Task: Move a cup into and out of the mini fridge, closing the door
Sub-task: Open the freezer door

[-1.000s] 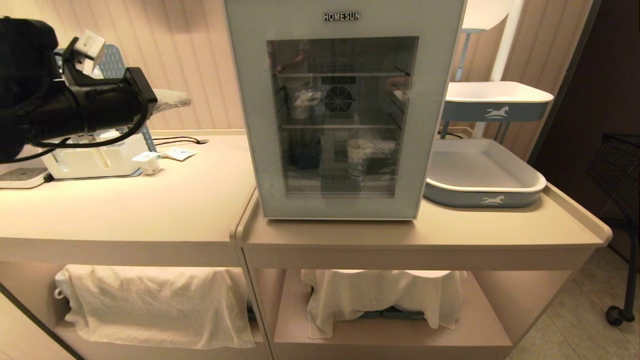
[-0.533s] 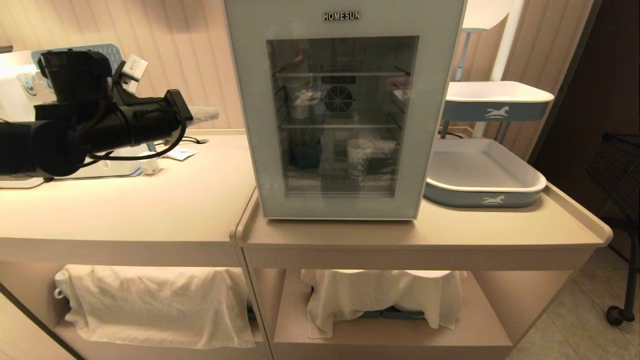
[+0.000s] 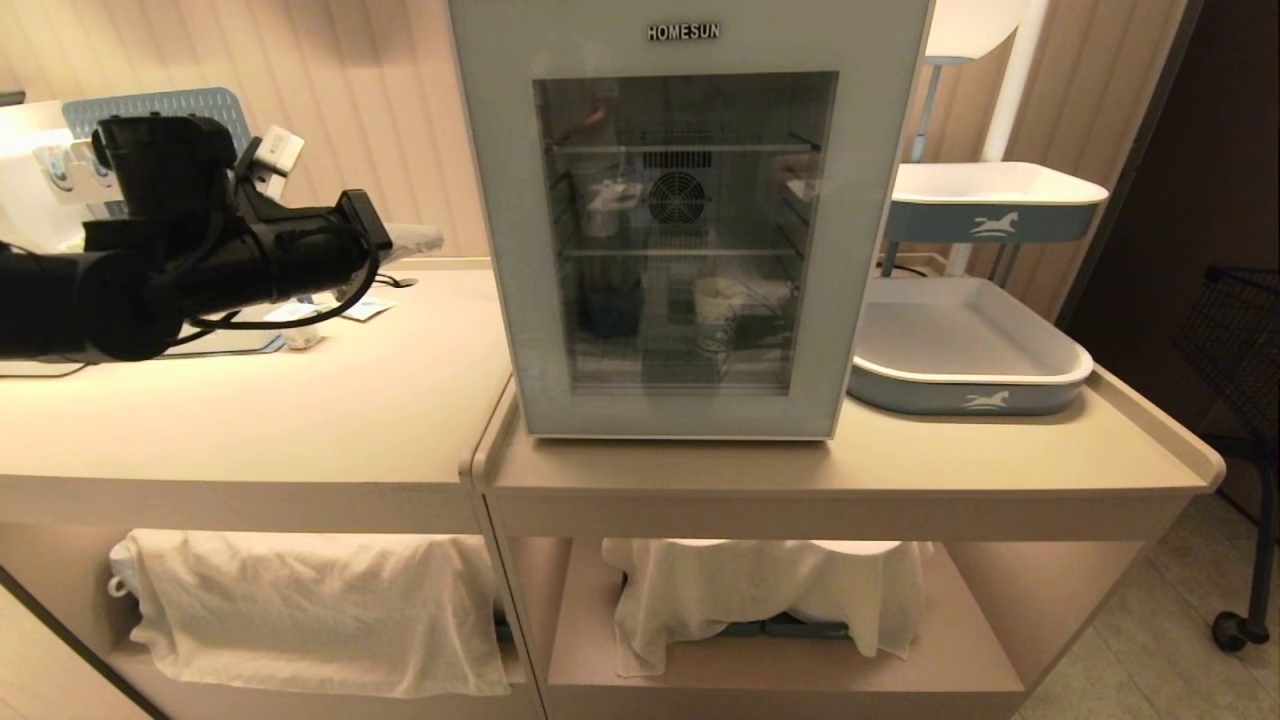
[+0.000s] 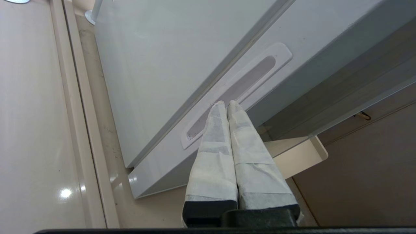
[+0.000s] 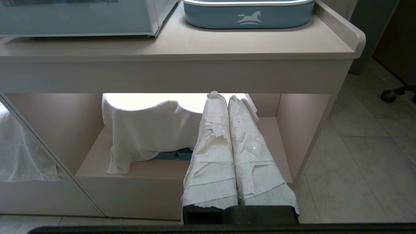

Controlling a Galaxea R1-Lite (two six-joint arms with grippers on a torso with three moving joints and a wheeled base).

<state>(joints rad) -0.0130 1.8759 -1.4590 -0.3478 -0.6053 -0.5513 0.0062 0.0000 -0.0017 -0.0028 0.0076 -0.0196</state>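
Left gripper (image 4: 226, 105) at recessed handle (image 4: 236, 90), fingers pressed together.
Risk: closed tips skid across the door (image 3: 685, 230), failing to hook it.

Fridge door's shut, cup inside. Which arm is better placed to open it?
Left. The left gripper, shut, points at the recessed handle on the door edge. The right gripper hangs low, facing the lower shelf.
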